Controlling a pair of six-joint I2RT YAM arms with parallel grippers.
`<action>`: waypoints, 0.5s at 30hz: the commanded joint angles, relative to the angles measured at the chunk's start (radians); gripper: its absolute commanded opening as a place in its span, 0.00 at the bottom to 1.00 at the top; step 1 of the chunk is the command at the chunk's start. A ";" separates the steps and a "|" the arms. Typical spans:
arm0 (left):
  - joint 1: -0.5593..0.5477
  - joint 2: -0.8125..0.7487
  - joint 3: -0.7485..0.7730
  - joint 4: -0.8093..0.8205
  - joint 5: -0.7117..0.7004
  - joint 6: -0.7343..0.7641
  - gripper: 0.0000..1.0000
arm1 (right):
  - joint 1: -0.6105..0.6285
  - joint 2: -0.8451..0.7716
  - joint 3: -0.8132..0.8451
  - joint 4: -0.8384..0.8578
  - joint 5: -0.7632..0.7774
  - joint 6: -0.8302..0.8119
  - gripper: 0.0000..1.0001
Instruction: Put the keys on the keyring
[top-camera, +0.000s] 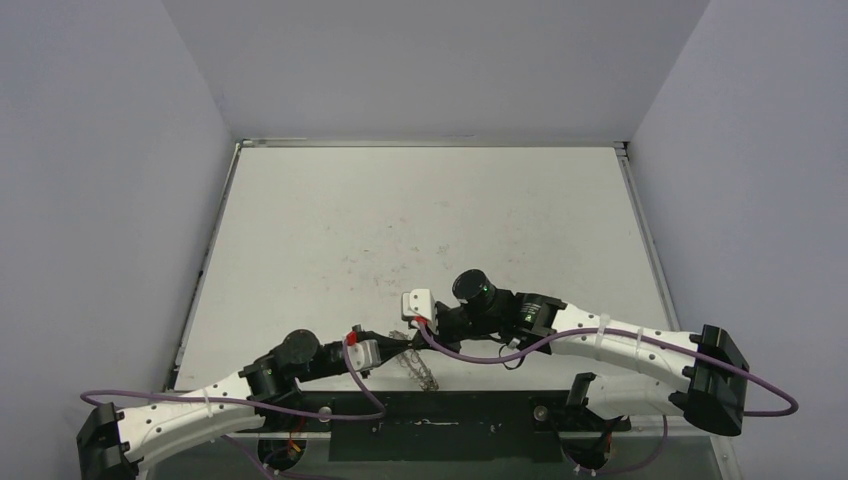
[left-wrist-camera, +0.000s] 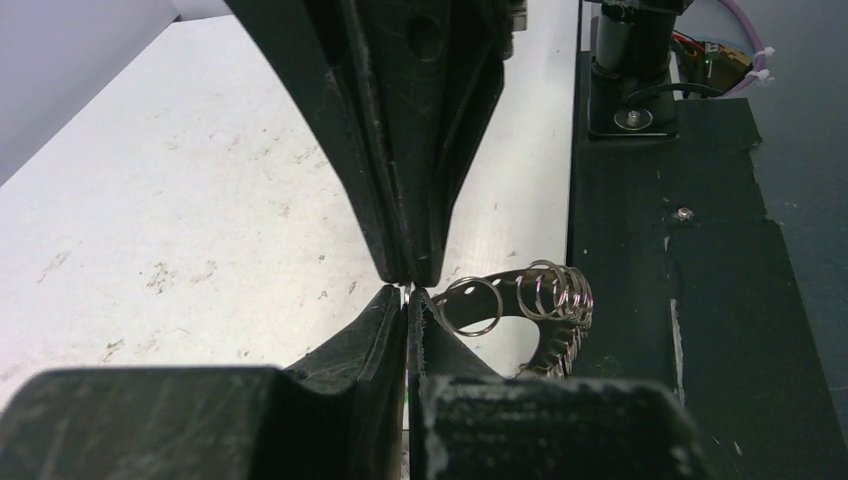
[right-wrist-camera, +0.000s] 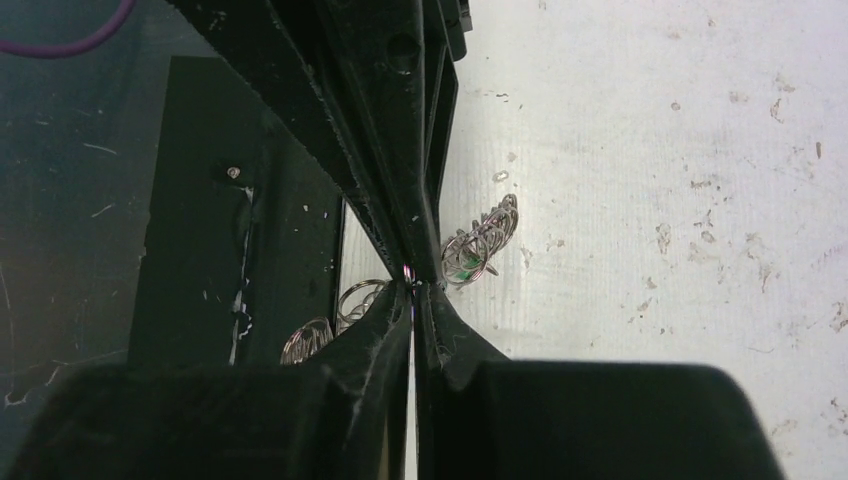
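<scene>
The keyring (left-wrist-camera: 545, 300), a silvery band fringed with wire loops, hangs between my grippers above the table's near edge (top-camera: 422, 370), just behind the black strip. My left gripper (left-wrist-camera: 408, 292) is shut, with a thin sliver of the keyring's metal pinched at its tips. My right gripper (right-wrist-camera: 412, 284) is shut tip to tip against it (top-camera: 420, 332), a glint of thin wire between its pads. Of the keys, only a green tag (right-wrist-camera: 463, 268) shows among the loops (right-wrist-camera: 490, 230), right beside those tips. The left gripper (top-camera: 408, 345) reaches in from the left.
A black base strip (top-camera: 450, 425) with screws runs along the near edge (left-wrist-camera: 700, 300) (right-wrist-camera: 200, 200). Purple cables (top-camera: 480, 355) loop over both arms. The white table (top-camera: 420, 220) is walled on the left, back and right.
</scene>
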 joint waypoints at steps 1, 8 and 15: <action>-0.005 -0.015 0.012 0.105 0.023 -0.012 0.00 | -0.002 0.016 0.003 0.080 -0.001 -0.002 0.01; -0.005 -0.025 0.007 0.102 0.024 -0.016 0.00 | -0.005 -0.021 -0.026 0.094 0.048 0.003 0.28; -0.005 -0.039 0.005 0.103 0.027 -0.020 0.00 | -0.020 -0.076 -0.116 0.210 0.016 0.003 0.26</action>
